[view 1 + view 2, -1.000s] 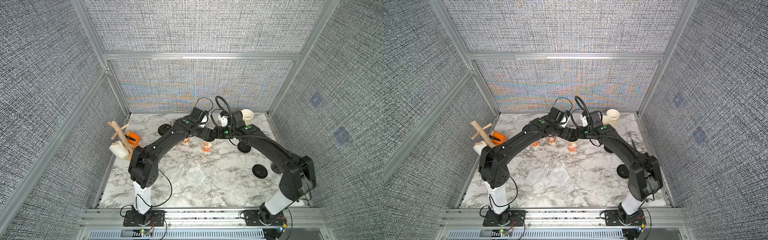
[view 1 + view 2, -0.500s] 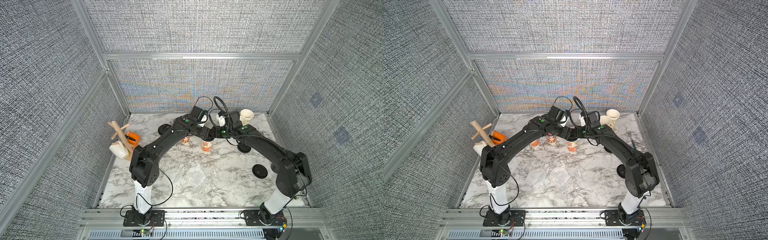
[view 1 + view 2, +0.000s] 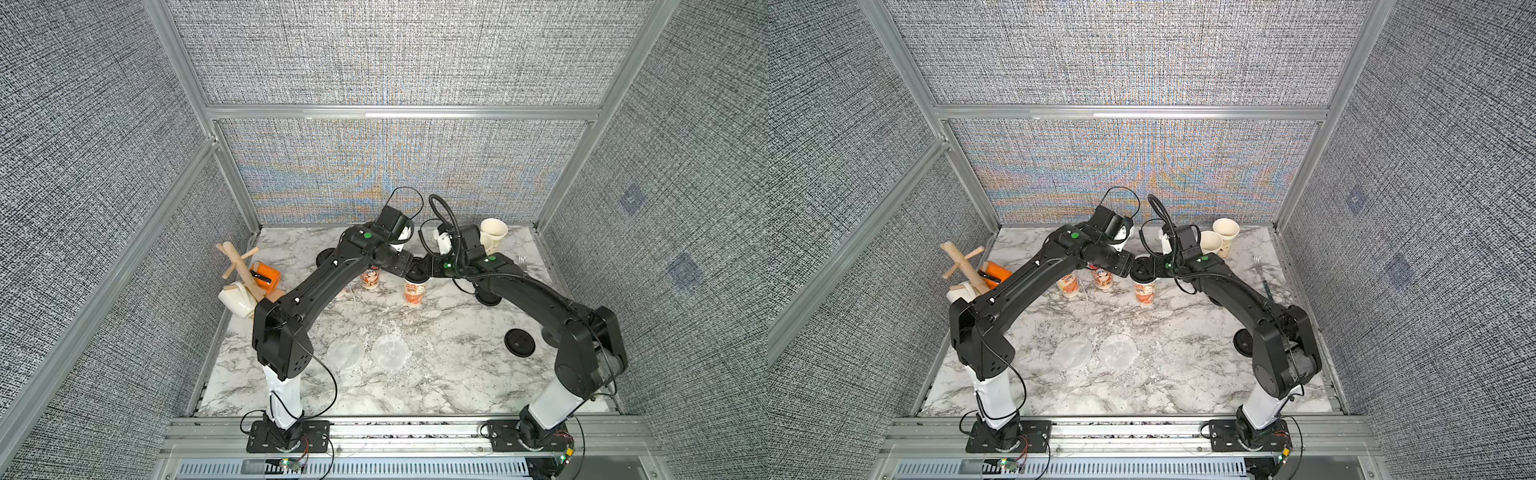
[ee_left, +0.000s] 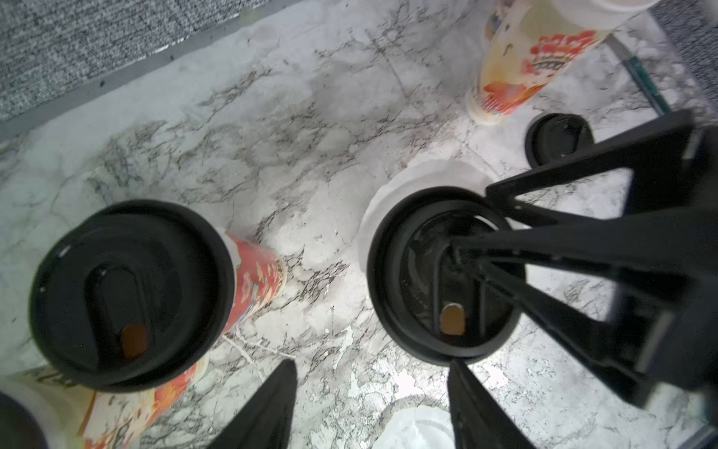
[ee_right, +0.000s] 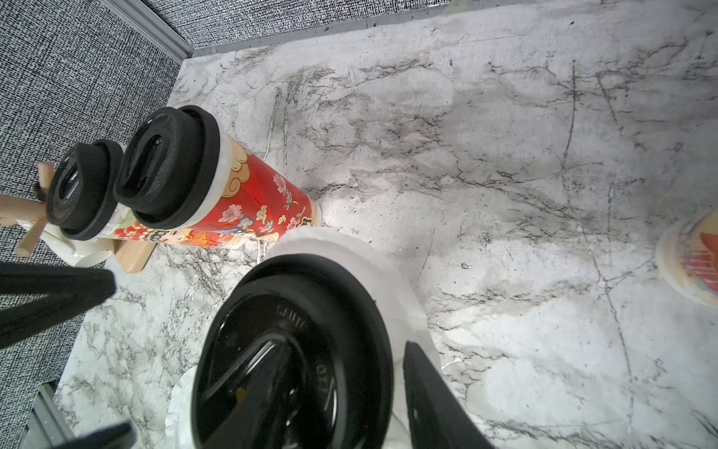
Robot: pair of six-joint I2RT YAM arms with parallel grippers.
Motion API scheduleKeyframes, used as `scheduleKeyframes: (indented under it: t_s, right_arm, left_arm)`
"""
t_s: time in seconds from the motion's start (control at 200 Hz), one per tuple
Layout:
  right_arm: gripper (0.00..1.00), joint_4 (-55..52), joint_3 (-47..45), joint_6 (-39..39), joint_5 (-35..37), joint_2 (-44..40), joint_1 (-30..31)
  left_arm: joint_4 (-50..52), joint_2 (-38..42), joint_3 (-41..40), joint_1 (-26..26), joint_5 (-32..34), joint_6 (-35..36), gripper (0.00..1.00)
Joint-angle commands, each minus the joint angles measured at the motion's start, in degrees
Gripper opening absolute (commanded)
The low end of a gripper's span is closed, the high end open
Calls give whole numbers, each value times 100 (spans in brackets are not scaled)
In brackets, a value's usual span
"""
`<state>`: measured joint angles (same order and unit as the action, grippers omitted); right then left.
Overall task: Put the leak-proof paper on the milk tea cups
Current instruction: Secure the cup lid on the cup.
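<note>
Your left claw [image 4: 371, 365] stands open with nothing between its fingers. The middle milk tea cup [image 3: 415, 293] sits just ahead of its tips, capped by a black lid [image 4: 427, 330]. Your right claw [image 4: 472, 219] straddles that lid's rim, one finger in the recess and one outside, but you cannot tell whether it is pinching. A leak-proof paper disc [image 4: 375, 212] lies under the lid, its white edge showing around it. Two more discs [image 3: 345, 354], [image 3: 390, 351] lie flat on the worktop [image 3: 436, 386], well short of both claws, toward the arm bases. Two lidded cups [image 3: 1068, 284], [image 3: 1103, 279] stand beside the left claw; two open cups [image 3: 1210, 243], [image 3: 1225, 232] stand behind the right claw.
</note>
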<state>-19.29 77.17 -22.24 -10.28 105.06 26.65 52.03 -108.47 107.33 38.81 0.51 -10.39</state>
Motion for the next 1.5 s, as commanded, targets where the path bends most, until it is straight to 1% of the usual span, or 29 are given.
scheduleKeyframes:
  t_s: [0.0, 0.145, 0.395, 0.616, 0.711, 0.816, 0.836, 0.911, 1.016, 1.101, 1.216, 1.321, 1.416, 1.491]
  right_arm:
    - [47, -835, -87, 150, 307, 68, 6]
    - [46, -805, -145, 166, 286, 45, 21]
    - [45, -774, -205, 185, 275, 59, 20]
    - [45, -764, -193, 202, 255, 107, 18]
    - [44, -759, -198, 219, 246, 113, 24]
    - [44, -767, -198, 244, 240, 112, 20]
    - [44, -769, -202, 246, 240, 116, 29]
    - [43, -792, -202, 273, 229, 126, 31]
    - [43, -817, -213, 299, 226, 118, 32]
    - [43, -838, -235, 304, 229, 103, 37]
    - [43, -831, -298, 282, 229, 81, 57]
    - [42, -841, -372, 250, 246, 36, 89]
    - [42, -839, -485, 182, 254, -52, 137]
    - [42, -814, -607, 99, 264, -147, 188]
  left_arm:
    - [107, -96, -13, -20, 475, -403, 52]
    - [16, -275, 87, -22, 453, -562, 51]
    - [-196, -303, 104, -22, 361, -660, 51]
    - [-213, -443, 146, -31, 53, -705, 50]
    - [-227, -526, 149, -42, -16, -731, 44]
    - [-228, -528, 154, -39, -78, -760, 41]
    - [-228, -668, 158, -40, -92, -770, 40]
    - [-164, -732, 183, -40, -180, -795, 38]
    - [62, -848, 287, -47, -311, -851, 30]
    - [124, -912, 194, -42, -419, -901, 23]
    - [-59, -894, -261, -40, -493, -1003, 20]
    - [-241, -872, -646, -47, -427, -1020, 20]
    - [-255, -978, -620, -48, -400, -949, 20]
    - [-243, -1127, -408, -48, -405, -847, 20]
